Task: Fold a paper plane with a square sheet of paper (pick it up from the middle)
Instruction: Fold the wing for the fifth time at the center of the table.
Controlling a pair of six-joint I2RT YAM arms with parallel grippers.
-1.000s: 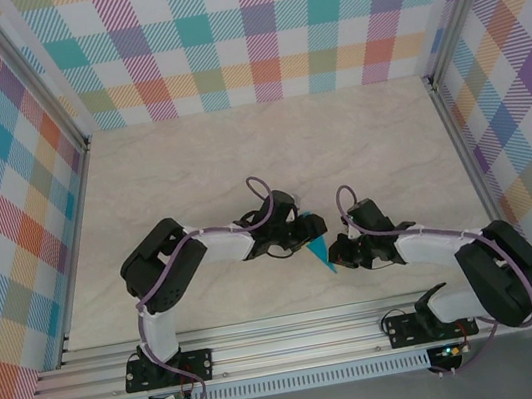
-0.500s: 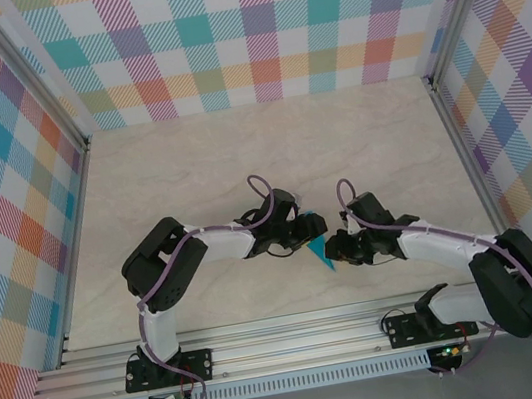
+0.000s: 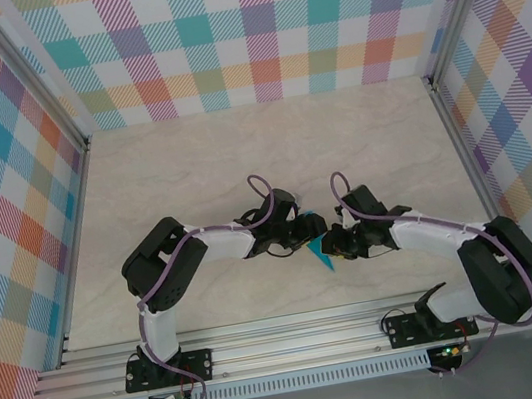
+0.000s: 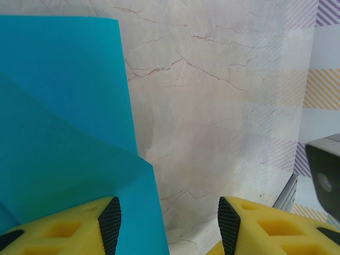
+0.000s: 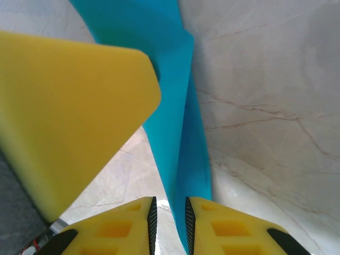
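The paper plane is a slim teal dart of folded paper near the table's front middle, between both grippers. My left gripper stands open over it. In the left wrist view the teal folds lie under and beside the left finger, and bare table shows across the rest of the left gripper's gap. My right gripper comes in from the right. Its jaws are almost together, with a raised teal fold passing between the pads against the right one. A left-arm finger looms close by.
The marble-look tabletop stretches away behind the grippers. Plaid walls with metal posts close it on three sides. An aluminium rail runs along the near edge by the arm bases.
My right gripper has risen a little and shifted slightly left and away from the near edge, still by the paper and the left gripper. The left arm and the paper have stayed put.
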